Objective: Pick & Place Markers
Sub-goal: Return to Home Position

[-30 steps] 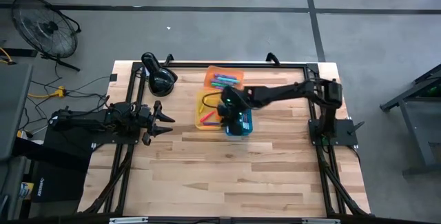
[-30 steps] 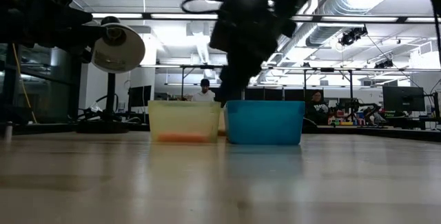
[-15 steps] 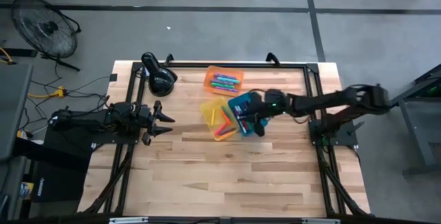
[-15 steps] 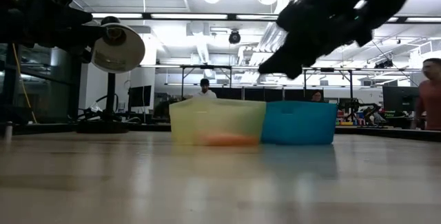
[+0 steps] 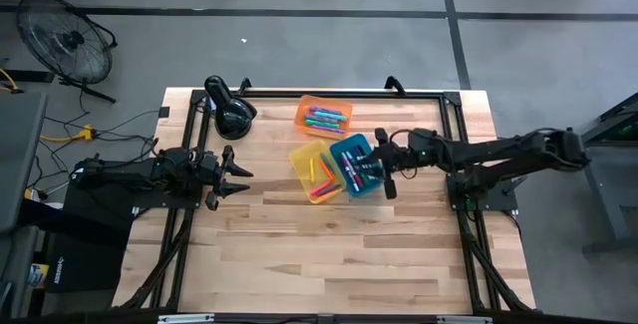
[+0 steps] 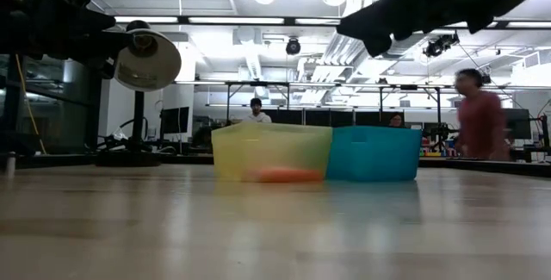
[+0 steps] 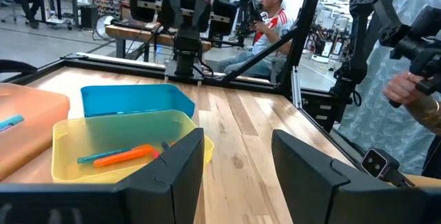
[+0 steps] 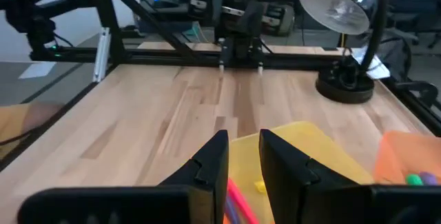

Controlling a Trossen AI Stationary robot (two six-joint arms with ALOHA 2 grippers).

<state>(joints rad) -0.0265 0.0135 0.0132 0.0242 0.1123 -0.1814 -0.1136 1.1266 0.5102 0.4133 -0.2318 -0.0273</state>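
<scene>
The markers lie in three trays on the table's far half. Several green, blue and purple ones are in the orange tray (image 5: 323, 116). Orange, red and green ones are in the yellow tray (image 5: 316, 171). Purple and red ones are in the blue tray (image 5: 355, 164). An orange marker (image 7: 124, 156) shows through the yellow tray's wall. My right gripper (image 5: 379, 167) hovers above the blue tray's right edge, pointing left, open by a narrow gap (image 8: 243, 141) with nothing in it. My left gripper (image 5: 244, 176) waits open at the table's left, above the wood.
A black desk lamp (image 5: 231, 113) stands at the far left corner of the table. The yellow and blue trays stand side by side, both turned askew. Bare wood fills the near half of the table. A person (image 6: 480, 125) passes in the room behind.
My right gripper has drawn back from over the yellow and blue trays toward the table's right edge and has risen. The yellow and blue trays slid toward the right and turned askew early in the second, then stayed put. The orange tray has kept its place.
</scene>
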